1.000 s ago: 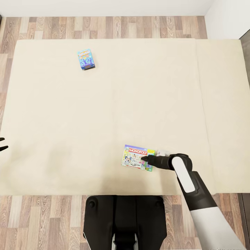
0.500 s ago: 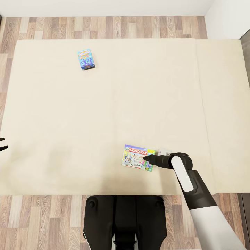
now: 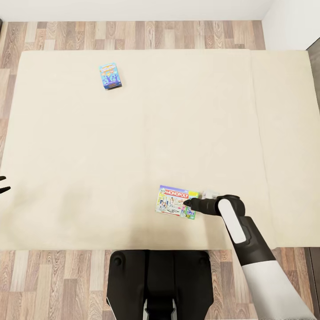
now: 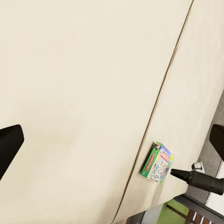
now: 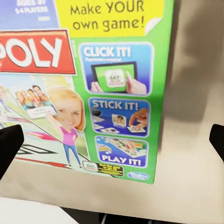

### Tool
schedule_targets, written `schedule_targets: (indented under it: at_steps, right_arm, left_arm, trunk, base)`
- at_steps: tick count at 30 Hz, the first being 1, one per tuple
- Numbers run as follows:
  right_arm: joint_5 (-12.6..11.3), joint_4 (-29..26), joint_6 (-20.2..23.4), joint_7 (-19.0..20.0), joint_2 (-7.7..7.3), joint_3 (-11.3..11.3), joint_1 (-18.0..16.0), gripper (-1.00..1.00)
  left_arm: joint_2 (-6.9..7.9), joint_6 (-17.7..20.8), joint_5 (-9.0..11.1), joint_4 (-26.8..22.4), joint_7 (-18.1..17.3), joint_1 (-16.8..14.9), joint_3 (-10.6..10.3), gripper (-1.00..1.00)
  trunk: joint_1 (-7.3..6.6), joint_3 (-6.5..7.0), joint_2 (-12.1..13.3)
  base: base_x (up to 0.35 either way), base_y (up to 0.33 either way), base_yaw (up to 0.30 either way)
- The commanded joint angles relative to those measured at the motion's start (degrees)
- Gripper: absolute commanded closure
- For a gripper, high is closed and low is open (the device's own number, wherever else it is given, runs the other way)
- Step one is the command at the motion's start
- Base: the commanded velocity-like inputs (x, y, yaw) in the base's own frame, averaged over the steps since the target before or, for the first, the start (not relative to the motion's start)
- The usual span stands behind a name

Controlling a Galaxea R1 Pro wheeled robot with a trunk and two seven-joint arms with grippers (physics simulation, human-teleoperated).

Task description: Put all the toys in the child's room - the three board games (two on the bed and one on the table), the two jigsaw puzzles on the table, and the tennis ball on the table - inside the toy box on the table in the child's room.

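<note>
Seen from the head camera: right pincer (image 3: pixel 186 205) poised low over the Monopoly box (image 3: pixel 175 202), flat on the cream bed (image 3: pixel 133 133) near its front edge and just ahead of the robot base (image 3: pixel 159 284). Box lying face-up, long axis running across the bed, title reading left to right; pincer reaching in from the box's right end, tips over its right-hand portion. Right wrist camera: green panel of the lid (image 5: pixel 121 102) squarely between the two dark fingertips (image 5: pixel 10 142), spread wide apart and clamped on nothing. Judged next: a short drop and close across the box's near right corner, since the flat lid offers only edges to grip. Second board game, a small blue box (image 3: pixel 110 76), well apart at the far left of the bed, beyond easy reach of either arm. Left pincer (image 3: pixel 3 184) barely in view at the bed's left edge, also standing apart and empty in its own wrist camera.
</note>
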State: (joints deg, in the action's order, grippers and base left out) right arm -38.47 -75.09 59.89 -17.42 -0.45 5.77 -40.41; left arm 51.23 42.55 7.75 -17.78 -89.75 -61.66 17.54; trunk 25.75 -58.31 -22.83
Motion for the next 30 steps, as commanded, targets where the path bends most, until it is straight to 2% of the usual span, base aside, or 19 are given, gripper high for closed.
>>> schedule_targets:
  at_steps: [1,23,30]
  right_arm:
    - [-0.56,0.02,0.11,-0.59,-0.04,0.11,-0.06,-1.0]
    - [-0.77,0.06,0.11,-0.52,0.15,0.27,-0.2,-1.0]
    - [-0.81,0.03,0.11,-0.51,0.34,0.37,-0.2,-1.0]
  left_arm:
    - [0.01,0.61,-0.1,0.03,-0.25,-0.04,0.04,-1.0]
    - [-0.09,0.61,-0.1,0.02,-0.25,-0.04,0.02,-1.0]
    - [-1.82,0.62,-0.1,-0.59,-0.25,-0.04,-0.01,-1.0]
  trunk:
    - [0.04,-0.06,-0.09]
    - [0.04,-0.06,-0.09]
    - [0.04,-0.06,-0.09]
  base:
    - [0.0,0.0,0.0]
    - [0.0,0.0,0.0]
    - [0.0,0.0,0.0]
